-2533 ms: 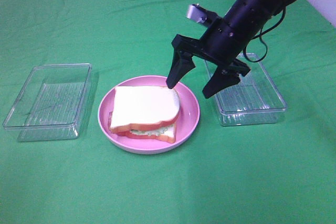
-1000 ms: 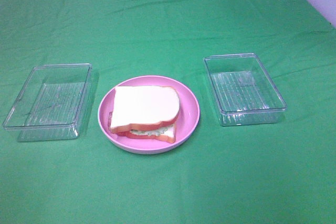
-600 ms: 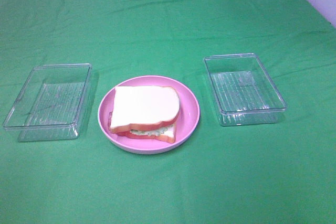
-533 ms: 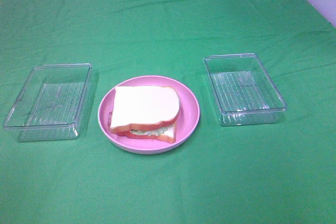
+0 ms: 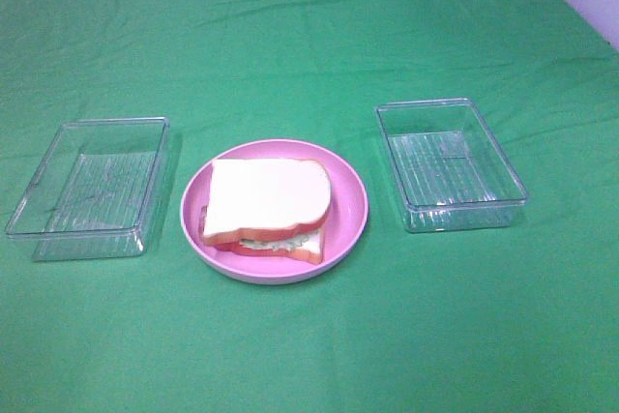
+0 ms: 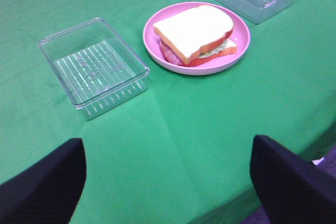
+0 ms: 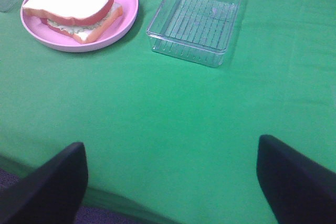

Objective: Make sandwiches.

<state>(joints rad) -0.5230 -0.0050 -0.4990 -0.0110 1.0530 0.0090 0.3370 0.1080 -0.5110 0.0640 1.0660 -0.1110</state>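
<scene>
One assembled sandwich (image 5: 267,206) lies on the round pink plate (image 5: 350,202) in the middle of the green cloth. Its top is a white bread slice with orange-brown crust; pale green lettuce and reddish filling show at its edges. It also shows in the left wrist view (image 6: 195,33) and the right wrist view (image 7: 72,6). Neither arm shows in the exterior high view. My left gripper (image 6: 168,182) is open and empty, held back near the table's front edge. My right gripper (image 7: 173,179) is open and empty, also near the front edge.
An empty clear plastic tray (image 5: 89,184) stands left of the plate and another (image 5: 451,162) stands to its right. Both also show in the wrist views. The green cloth's front edge lies under both grippers.
The right arm, which hovered open over the plate's right side 2.5 s ago, has drawn back out of the exterior high view. Nothing on the table has moved over the last second.
</scene>
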